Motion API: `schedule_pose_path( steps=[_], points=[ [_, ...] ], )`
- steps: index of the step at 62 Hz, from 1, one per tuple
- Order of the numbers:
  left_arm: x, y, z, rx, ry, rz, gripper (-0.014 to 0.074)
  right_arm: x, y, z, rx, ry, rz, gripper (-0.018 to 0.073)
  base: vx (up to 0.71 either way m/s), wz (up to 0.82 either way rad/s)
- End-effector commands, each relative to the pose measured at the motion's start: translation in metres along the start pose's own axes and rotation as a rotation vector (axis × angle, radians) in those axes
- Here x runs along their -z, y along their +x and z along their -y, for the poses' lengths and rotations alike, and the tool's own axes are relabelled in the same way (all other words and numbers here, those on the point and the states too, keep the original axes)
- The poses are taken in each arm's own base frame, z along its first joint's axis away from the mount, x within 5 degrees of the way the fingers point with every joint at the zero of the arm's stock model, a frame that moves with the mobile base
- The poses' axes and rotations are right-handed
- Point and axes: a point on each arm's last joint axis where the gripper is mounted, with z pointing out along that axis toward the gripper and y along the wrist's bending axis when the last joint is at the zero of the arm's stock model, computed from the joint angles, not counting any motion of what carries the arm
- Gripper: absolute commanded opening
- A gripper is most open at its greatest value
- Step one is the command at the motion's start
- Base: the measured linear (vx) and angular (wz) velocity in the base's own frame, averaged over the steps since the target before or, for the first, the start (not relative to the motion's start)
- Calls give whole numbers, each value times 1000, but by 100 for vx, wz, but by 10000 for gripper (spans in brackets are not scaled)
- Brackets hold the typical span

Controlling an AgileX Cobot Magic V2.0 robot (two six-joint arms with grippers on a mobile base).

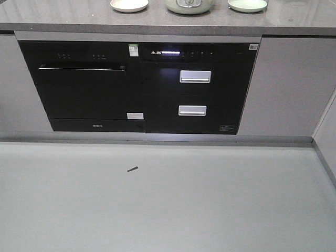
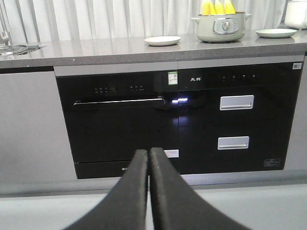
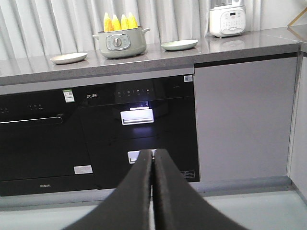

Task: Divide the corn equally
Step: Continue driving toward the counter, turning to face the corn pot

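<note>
While the left gripper [image 2: 148, 158] and right gripper [image 3: 153, 157] hang pressed closed and empty over open grey floor [image 1: 168, 205], the corn [image 3: 120, 21] stands upright in the pot [image 3: 120, 44] on the countertop [image 3: 230, 45], between a cream plate [image 3: 68, 58] and a green plate [image 3: 179, 45]

countertop [image 3: 240, 48]: polished grey stone | appliance front [image 2: 120, 129]: glossy black glass | handle [image 2: 236, 102]: brushed metal

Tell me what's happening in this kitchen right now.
Nothing is being handled yet. The left gripper and right gripper are both shut and empty, facing the black under-counter appliances. Four corn cobs stand upright in the pale green pot on the counter, between a cream plate and a green plate that look empty.
</note>
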Motion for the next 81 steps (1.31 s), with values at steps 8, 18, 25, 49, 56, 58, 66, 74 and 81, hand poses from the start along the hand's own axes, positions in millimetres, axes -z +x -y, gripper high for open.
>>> schedule_pose_path(
  steps=[8,18,25,49,56,58,66,74,81],
  points=[
    [1,-2,0,7,-1,75,-6,0,-4,0,17,-1,70,-6,11,1],
    [1,-2,0,7,-1,75,-6,0,-4,0,17,-1,71,-6,10,0],
    [1,-2,0,7,-1,75,-6,0,-4,0,17,-1,71,-6,10,0],
    [1,-2,0,7,-1,75,-6,0,-4,0,17,-1,71,-6,8,0],
    [1,-2,0,7,-1,75,-6,0,-4,0,17,-1,71,-6,6,-2],
    [1,-2,0,7,-1,75,-6,0,-4,0,17,-1,71,-6,6,-3],
    [1,-2,0,7,-1,75,-6,0,-4,0,17,-1,71,-6,6,-3],
    [1,-2,0,7,-1,75,-6,0,-4,0,17,-1,71,-6,6,-3],
    [1,-2,0,7,-1,75,-6,0,-4,0,17,-1,69,-6,5,-3]
  ],
)
